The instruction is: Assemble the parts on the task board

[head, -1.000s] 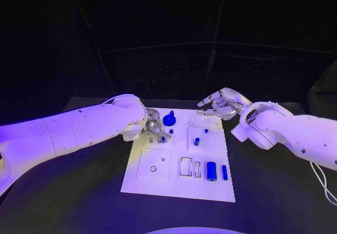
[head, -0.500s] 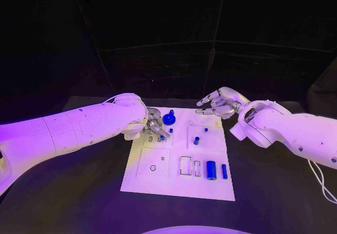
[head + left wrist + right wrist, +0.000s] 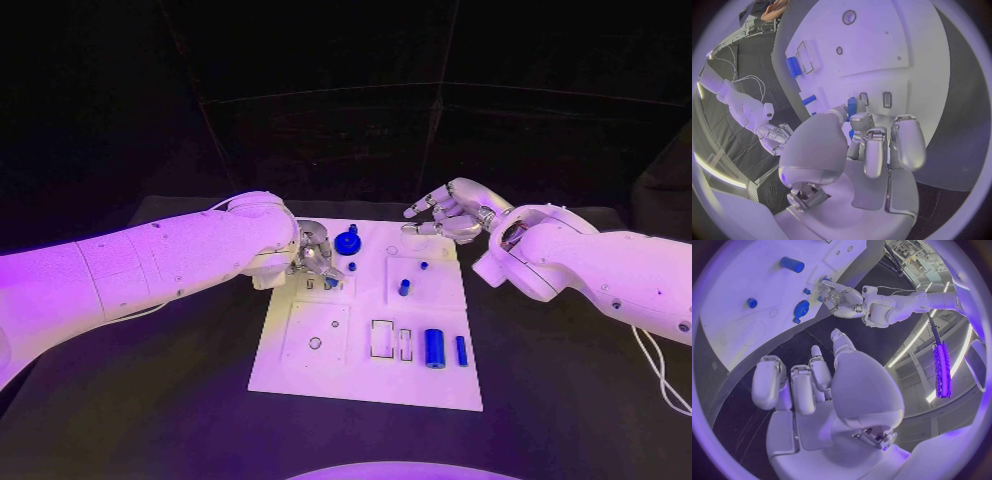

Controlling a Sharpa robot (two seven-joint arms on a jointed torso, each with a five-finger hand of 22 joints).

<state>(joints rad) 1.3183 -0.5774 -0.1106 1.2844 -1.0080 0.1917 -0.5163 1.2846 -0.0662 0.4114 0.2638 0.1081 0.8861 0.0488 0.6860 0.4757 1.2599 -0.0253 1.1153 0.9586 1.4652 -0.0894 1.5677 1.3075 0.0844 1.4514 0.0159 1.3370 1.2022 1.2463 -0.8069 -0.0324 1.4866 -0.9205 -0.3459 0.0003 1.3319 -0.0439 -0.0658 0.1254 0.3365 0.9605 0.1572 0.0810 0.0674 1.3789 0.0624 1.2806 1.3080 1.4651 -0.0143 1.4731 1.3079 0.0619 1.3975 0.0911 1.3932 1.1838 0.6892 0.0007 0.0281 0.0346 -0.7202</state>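
task board (image 3: 325,370): smooth matt white | parts (image 3: 434,350): glossy blue plastic | table (image 3: 144,400): matt black

Blue parts (image 3: 434,350) on white task board (image 3: 361,380)

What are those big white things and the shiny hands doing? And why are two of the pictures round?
Those are a robot's two white arms, each ending in a silver hand. One picture looks down from the robot's head; the round ones come from little cameras on its wrists. On the black table lies a white flat task board with small blue parts, like a fat blue cylinder, a thin blue rod and a round blue knob. The left hand is down on the board, its fingertips at a small blue peg; whether it grips the peg, I can't tell. The right hand hovers over the board's far edge, holding nothing.
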